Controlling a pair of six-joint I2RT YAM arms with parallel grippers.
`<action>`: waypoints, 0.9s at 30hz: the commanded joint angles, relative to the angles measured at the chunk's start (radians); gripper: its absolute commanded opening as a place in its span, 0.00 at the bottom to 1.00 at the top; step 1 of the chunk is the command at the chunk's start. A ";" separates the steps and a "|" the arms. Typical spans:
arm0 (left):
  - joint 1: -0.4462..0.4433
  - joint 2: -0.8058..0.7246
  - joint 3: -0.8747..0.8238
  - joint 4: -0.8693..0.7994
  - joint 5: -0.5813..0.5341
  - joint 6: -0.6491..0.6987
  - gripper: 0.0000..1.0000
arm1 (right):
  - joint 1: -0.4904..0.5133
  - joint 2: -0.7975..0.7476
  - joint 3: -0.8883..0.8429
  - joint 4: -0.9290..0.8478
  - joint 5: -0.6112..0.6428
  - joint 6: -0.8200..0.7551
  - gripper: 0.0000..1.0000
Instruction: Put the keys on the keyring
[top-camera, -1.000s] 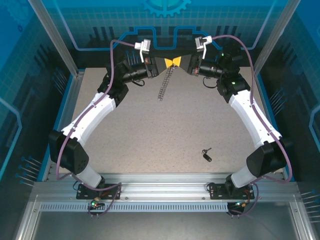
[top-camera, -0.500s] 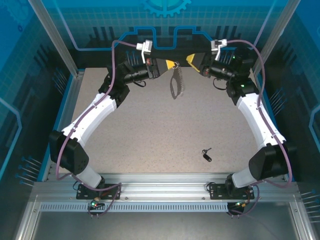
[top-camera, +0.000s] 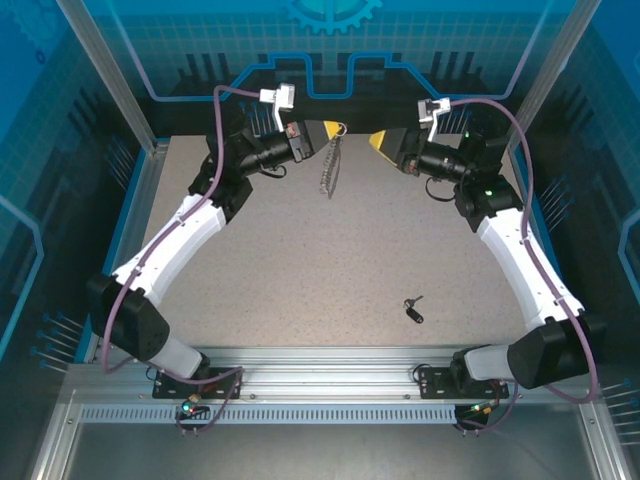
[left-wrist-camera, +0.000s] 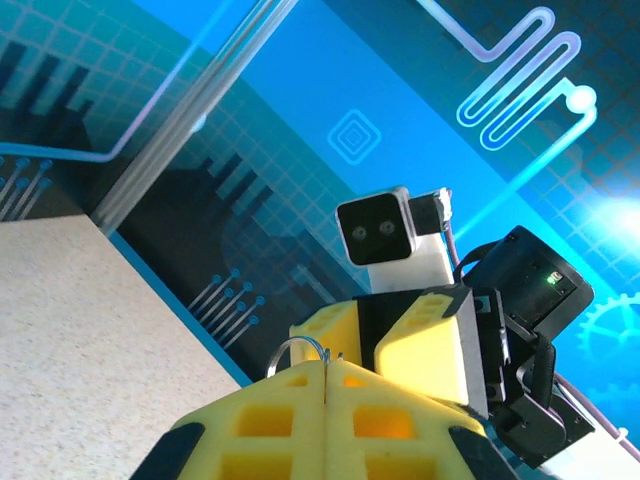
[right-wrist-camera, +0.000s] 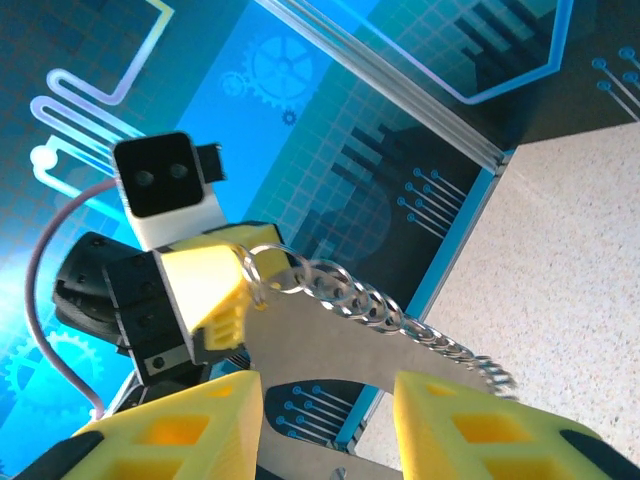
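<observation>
Top external view, upper middle: left gripper is pinching the dangling silvery metal chain keyring; right gripper is hanging open beside it.

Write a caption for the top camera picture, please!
Left jaws pinch the dangling keyring, right jaws open nearby, key lying on the table.
</observation>
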 joint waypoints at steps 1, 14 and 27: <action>-0.022 -0.067 -0.016 -0.003 -0.074 0.133 0.00 | 0.023 0.000 -0.019 0.080 -0.012 0.033 0.40; -0.036 -0.077 -0.014 -0.030 -0.143 0.171 0.00 | 0.104 0.061 0.058 0.208 -0.012 0.070 0.44; -0.035 -0.104 -0.029 -0.069 -0.160 0.175 0.00 | 0.139 0.097 0.121 0.216 0.006 0.052 0.44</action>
